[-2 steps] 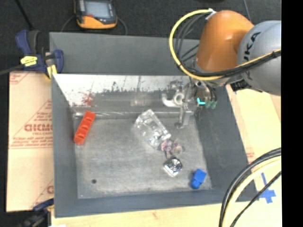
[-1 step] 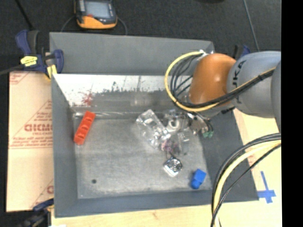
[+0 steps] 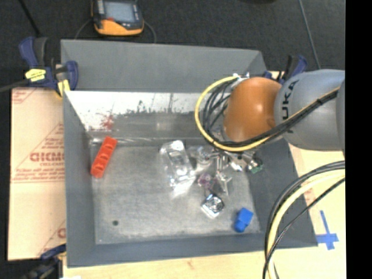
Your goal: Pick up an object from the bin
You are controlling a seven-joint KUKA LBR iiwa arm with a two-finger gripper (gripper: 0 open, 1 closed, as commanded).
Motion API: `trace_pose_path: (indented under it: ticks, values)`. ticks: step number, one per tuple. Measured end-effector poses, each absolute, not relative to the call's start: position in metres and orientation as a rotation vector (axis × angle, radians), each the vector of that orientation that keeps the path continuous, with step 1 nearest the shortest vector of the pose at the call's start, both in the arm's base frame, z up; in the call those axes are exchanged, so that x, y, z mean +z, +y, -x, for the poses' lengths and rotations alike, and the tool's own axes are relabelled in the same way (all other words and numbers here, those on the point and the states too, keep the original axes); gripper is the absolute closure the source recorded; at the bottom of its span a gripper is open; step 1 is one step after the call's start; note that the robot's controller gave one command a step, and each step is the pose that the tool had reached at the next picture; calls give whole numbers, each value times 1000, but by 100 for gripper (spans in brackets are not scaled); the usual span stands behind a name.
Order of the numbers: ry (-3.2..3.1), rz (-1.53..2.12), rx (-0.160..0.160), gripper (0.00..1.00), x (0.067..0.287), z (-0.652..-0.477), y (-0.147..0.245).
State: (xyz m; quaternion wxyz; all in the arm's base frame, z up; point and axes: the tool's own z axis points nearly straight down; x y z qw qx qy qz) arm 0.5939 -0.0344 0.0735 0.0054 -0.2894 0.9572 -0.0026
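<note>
My gripper [image 3: 220,170] hangs low over the right middle of the bin, below the arm's orange cover. Just left of it lies a crumpled clear plastic wrapper [image 3: 177,164]. A small dark purple thing [image 3: 205,181] lies right at the gripper's lower left side, partly hidden by it. A small shiny silver piece [image 3: 212,205] rests on the floor a little in front of the gripper. I cannot tell whether the gripper touches any of these.
A blue block [image 3: 244,220] sits near the bin's front right corner. An orange studded brick [image 3: 103,156] lies far off by the left wall. The arm and its cables cover the bin's right side.
</note>
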Motion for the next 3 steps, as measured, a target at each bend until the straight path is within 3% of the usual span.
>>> trace_pose_path:
  ticks: [1, 2, 3]
  values:
    - [2992, 902, -9, 100, 77, -596, -34]
    - [3026, 803, -7, 100, 183, -597, -42]
    - [3016, 855, -6, 100, 211, -582, -66]
